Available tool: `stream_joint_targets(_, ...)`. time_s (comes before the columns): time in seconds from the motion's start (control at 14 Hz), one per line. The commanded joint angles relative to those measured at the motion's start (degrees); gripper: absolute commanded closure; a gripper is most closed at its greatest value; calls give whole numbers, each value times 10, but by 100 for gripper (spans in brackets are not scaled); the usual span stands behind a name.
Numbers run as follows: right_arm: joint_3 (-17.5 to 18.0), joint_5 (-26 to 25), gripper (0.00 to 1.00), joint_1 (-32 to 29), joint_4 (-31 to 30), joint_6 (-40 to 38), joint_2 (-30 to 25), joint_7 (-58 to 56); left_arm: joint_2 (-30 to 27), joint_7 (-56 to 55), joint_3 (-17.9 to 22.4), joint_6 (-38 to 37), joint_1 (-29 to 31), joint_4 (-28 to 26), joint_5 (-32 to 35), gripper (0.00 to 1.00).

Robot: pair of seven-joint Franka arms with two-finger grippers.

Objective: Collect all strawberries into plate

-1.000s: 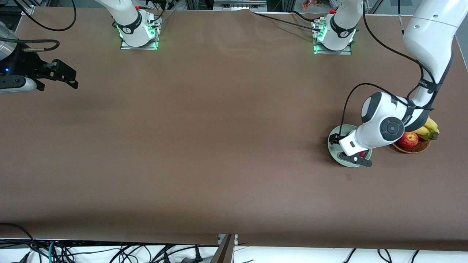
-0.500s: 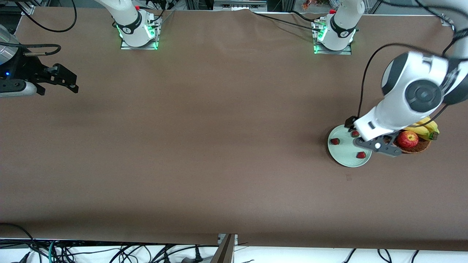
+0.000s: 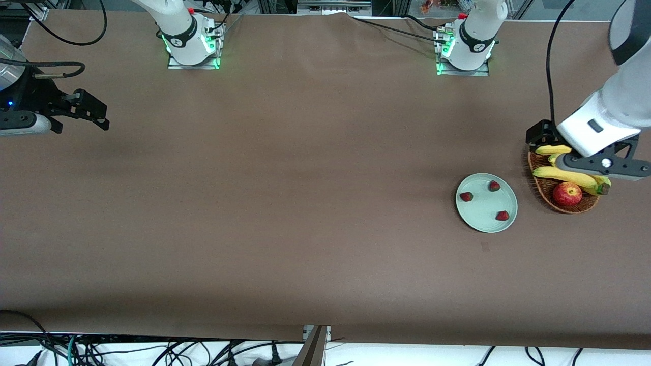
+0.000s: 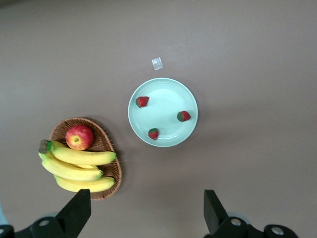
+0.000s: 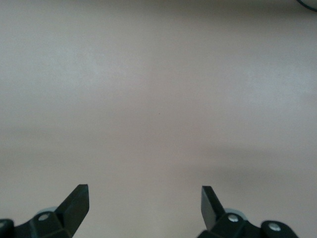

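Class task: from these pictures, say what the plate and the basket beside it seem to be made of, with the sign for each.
Plate: probably glazed ceramic or hard plastic; its mint-green surface looks smooth, even and one solid colour, with a plain raised rim. The look cannot settle which.
Basket: seemingly woven wicker or rattan; it is brown, with a ribbed weave and a slightly ragged edge, and holds bananas and an apple.

Right wrist view: right gripper (image 5: 144,208) hangs over bare table surface (image 5: 158,99). Two dark fingertips (image 5: 77,201) enter the frame, spread wide apart, nothing between them. Each finger widens into a black mount with a small silvery screw head. Table covering plain, pale brownish, matte, with faint soft shadow bands running across. No object lies within sight.
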Motion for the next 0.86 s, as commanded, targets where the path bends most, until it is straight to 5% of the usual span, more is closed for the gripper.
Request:
stream_joint_targets(0.0,7,-6,0,-3,11,-2,3,5,-30,4,117,-8,-66,-11,-71,0)
stream_joint_targets(0.29,7,-6,0,-3,11,-3,3,5,-120,7,270,78,-174,-139,-129,0)
stream_joint_targets(0.43,7,-6,0,-3,11,-3,3,5,-165,3,288,116,-203,-199,-123,0)
stream_joint_targets(0.79,7,-6,0,-3,11,-3,2,5,-160,1,288,116,-204,-198,-123,0)
